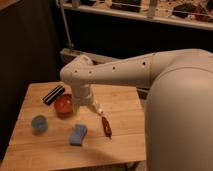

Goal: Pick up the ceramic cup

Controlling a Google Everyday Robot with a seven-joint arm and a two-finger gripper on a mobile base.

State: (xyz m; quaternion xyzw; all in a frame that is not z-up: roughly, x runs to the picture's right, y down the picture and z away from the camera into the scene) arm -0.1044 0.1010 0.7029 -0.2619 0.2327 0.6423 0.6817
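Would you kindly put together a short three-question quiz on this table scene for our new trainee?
1. True or false: the gripper is touching the ceramic cup.
2. Which thing sits right beside the black block? A) ceramic cup B) red bowl C) blue sponge
3. Fill in: in the picture, the ceramic cup stands near the table's ___ edge.
Key: 1 false, the gripper hangs over the table, picture-right of the blue sponge, apart from the cup. 2 B. 3 left.
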